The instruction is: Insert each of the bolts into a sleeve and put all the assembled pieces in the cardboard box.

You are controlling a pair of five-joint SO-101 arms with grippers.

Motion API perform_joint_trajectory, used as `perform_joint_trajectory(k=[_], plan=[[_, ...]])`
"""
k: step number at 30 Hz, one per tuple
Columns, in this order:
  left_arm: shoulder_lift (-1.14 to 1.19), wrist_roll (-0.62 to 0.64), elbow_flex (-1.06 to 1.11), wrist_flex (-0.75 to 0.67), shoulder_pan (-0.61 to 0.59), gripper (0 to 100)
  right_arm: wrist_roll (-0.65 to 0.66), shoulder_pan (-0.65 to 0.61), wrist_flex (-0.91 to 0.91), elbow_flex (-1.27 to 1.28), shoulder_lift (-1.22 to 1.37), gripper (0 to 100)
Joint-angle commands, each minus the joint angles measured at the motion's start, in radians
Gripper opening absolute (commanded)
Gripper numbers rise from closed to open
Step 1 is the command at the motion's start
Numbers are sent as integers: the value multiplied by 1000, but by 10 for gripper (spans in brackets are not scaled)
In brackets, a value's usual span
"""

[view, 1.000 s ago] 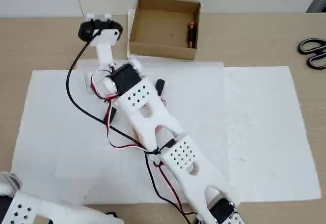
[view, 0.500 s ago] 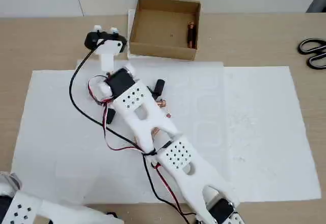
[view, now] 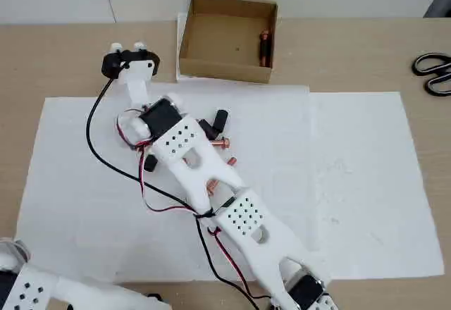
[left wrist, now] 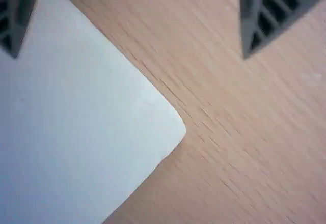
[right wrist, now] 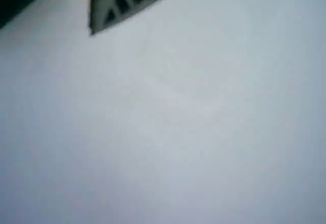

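The cardboard box [view: 189, 35] stands at the back of the table, with one assembled bolt and sleeve [view: 264, 48] lying along its right wall. Copper bolts [view: 218, 143] lie on the white paper [view: 352, 183], partly under my right arm [view: 183, 137]. Black sleeves [view: 220, 120] lie close beside them. My right gripper [right wrist: 122, 2] hangs over bare paper with nothing near it. At the table's front left, my left gripper [left wrist: 132, 46] is open above a corner of the paper [left wrist: 168, 127] and holds nothing.
Scissors [view: 433, 72] lie on the bare wood at the far right. The right arm's black cable [view: 106, 141] loops over the left part of the paper. The left arm [view: 28, 289] sits at the front left corner.
My right arm has drawn back from the box and swung left, uncovering the copper bolts beside it. The left arm has not moved.
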Motion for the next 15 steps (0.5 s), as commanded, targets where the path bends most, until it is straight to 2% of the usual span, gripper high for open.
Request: perform_joint_trajectory(k=[1, 6, 15], plan=[[-11, -6, -10, 0, 5, 265, 97, 38, 15, -31, -99, 175], [-11, -6, -10, 0, 5, 265, 2, 47, 15, -15, -147, 175], [-11, -6, -7, 6, 5, 265, -158, 51, 13, 184, -280, 174]])
